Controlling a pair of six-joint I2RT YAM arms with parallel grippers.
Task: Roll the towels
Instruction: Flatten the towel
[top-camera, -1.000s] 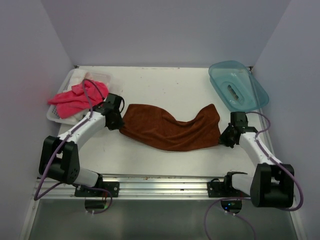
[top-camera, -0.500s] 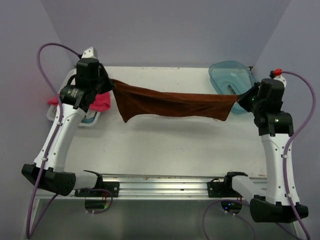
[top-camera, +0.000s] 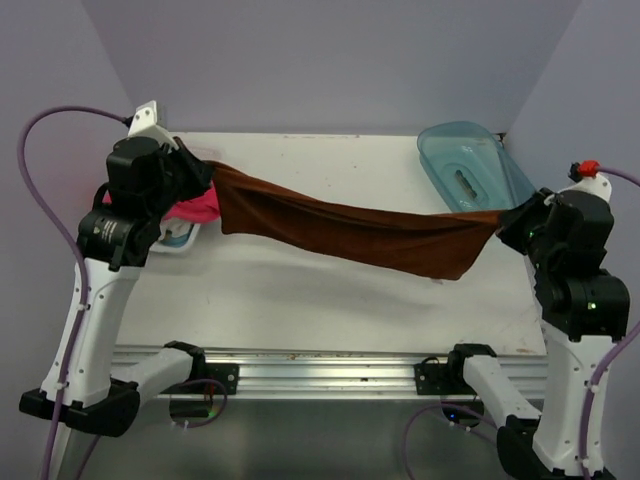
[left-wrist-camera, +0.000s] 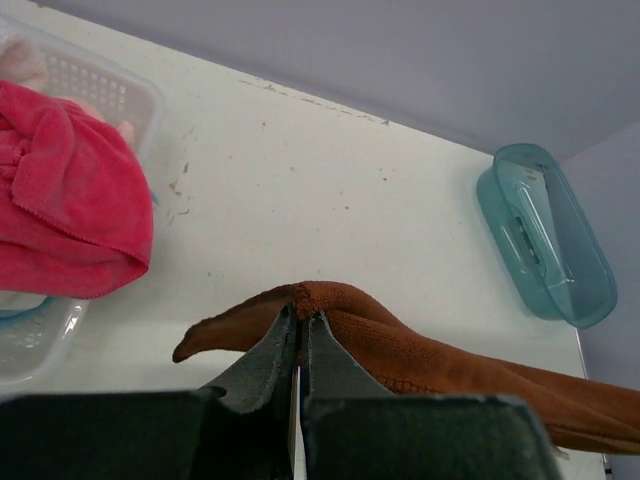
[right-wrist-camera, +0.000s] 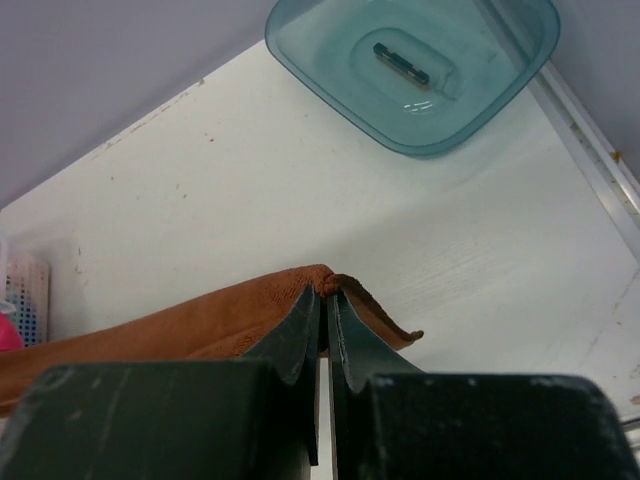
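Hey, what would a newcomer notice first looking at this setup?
The rust-brown towel hangs stretched above the middle of the table, one end pinched in the left hand, the other in the right hand. Next, the bright pink towel draped over the white basket at far left, and the teal tub in the far right corner.

The left arm (top-camera: 95, 300) and right arm (top-camera: 580, 290) stand raised and spread wide, fingers (left-wrist-camera: 265, 355) pinched together.

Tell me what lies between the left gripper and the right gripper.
Only the rust-brown cloth towel, pinched at both ends and stretched over the white table; the top external view shows it.
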